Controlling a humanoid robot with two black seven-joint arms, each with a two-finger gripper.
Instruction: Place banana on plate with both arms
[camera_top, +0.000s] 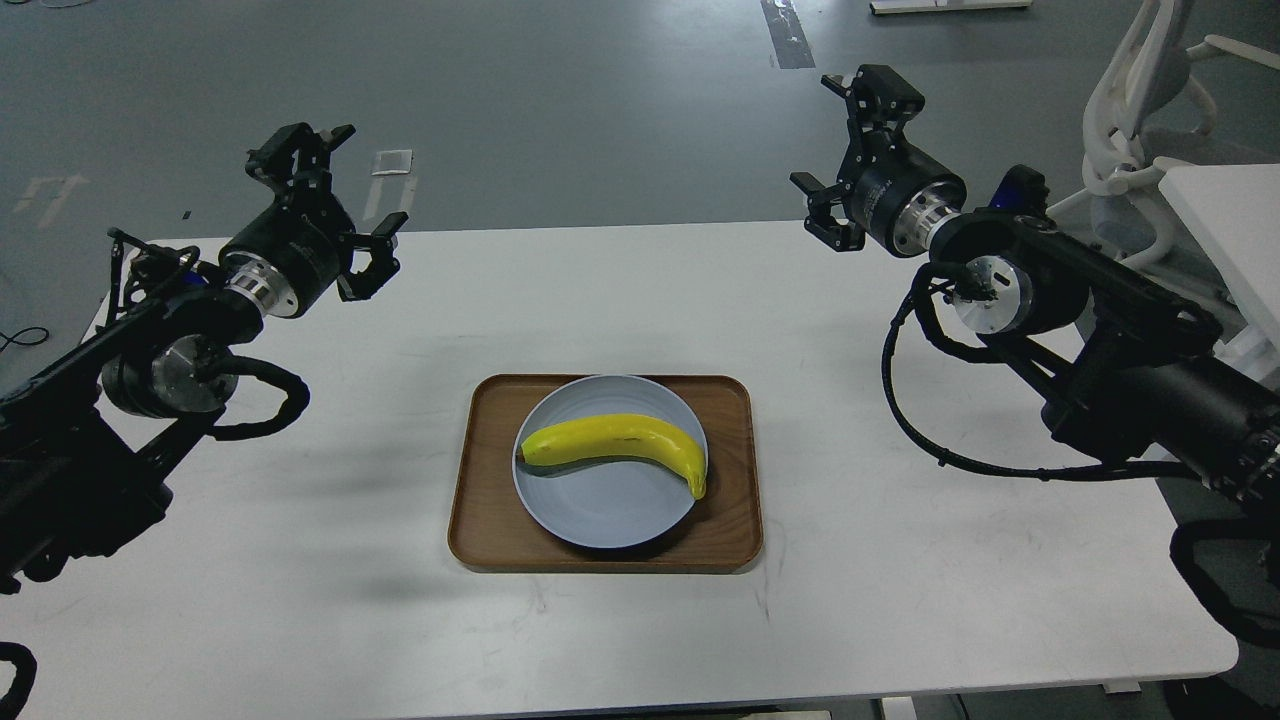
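The yellow banana (615, 446) lies on its side across the pale lavender-blue plate (600, 510), with its stem tip at the plate's right rim. The plate sits in a brown wooden tray (490, 480) at the table's middle. My left gripper (335, 210) is open and empty, raised above the table's far left. My right gripper (850, 160) is open and empty, raised above the table's far right edge. Both are well away from the banana.
The white table (300, 600) carries only the tray. A white office chair (1140, 150) and the corner of another white table (1230, 230) stand at the far right. Grey floor lies beyond the table.
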